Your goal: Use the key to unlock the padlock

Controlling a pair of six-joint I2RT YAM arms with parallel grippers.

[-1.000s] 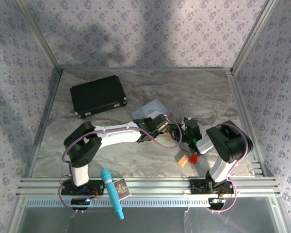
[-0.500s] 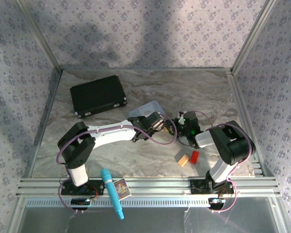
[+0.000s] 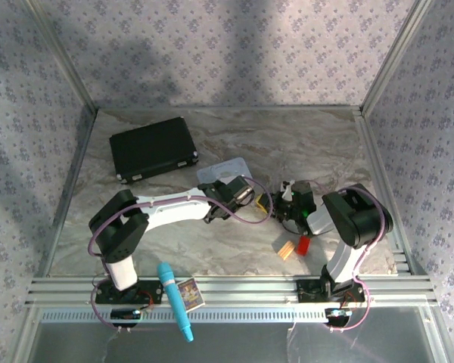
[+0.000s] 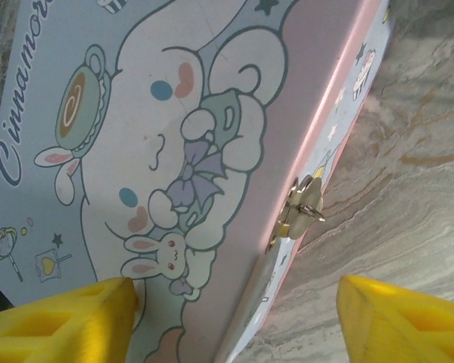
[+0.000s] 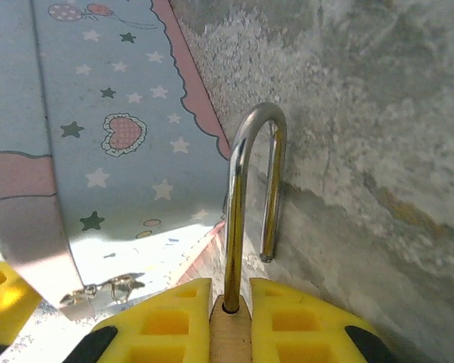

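Since a second ago, the tin box (image 3: 221, 170) has slid toward upper left. Right claw (image 5: 228, 293) pinches the padlock (image 5: 228, 336) — shackle pointing straight up-frame, one leg free. Left claw (image 4: 234, 302) gapes wide over the tin's latch edge.

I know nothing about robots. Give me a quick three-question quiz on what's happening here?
1. True or false: the right pincer is shut on the padlock.
2. The open left pincer hangs over: A) the pastel tin box; B) a plate; C) a sponge.
3. What colour is the small block beside the tan block?
Key: 1 true; 2 A; 3 red.
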